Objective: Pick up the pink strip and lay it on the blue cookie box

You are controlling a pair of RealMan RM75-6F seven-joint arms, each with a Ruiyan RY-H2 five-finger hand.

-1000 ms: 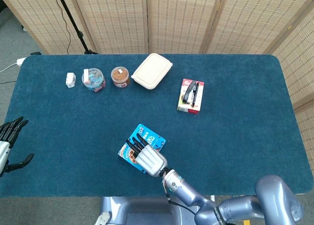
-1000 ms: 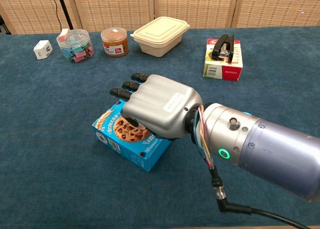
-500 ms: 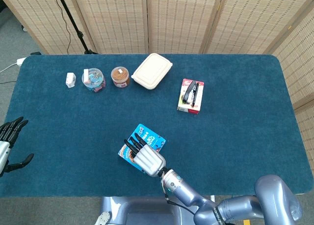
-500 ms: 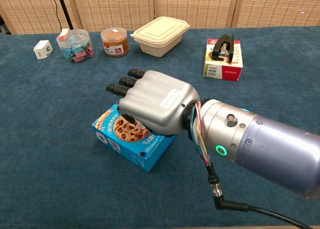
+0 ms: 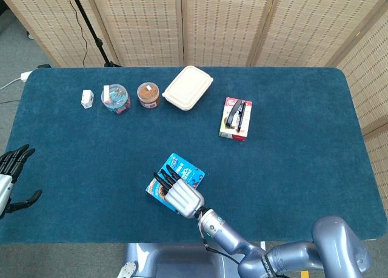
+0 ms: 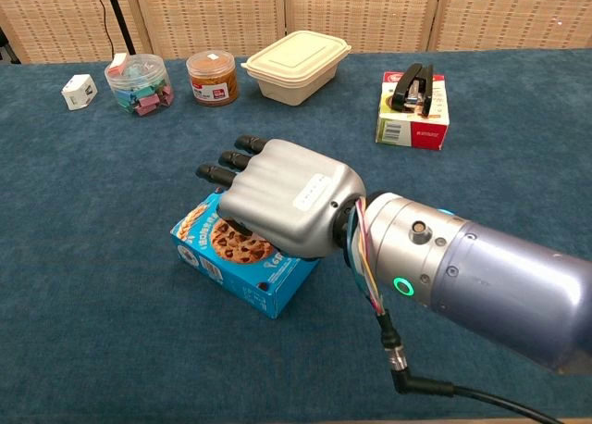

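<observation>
The blue cookie box (image 6: 233, 257) lies flat on the blue table, near the front middle, and shows in the head view as the cookie box (image 5: 189, 172). My right hand (image 6: 280, 198) hovers palm down right over its top, fingers curled forward and covering most of the lid; from above it is the right hand (image 5: 179, 193). No pink strip shows in either view; whatever lies under the palm is hidden. My left hand (image 5: 12, 176) hangs off the table's left edge, fingers spread, holding nothing.
Along the far side stand a small white cube (image 6: 80, 91), a clear tub of clips (image 6: 139, 81), a brown jar (image 6: 211, 78) and a beige lidded container (image 6: 298, 65). A stapler on a red-and-white box (image 6: 413, 109) sits at the far right.
My right hand has shifted only slightly over the cookie box. A pale scrap glimpsed under the palm half a second ago no longer shows. The left hand is still.
</observation>
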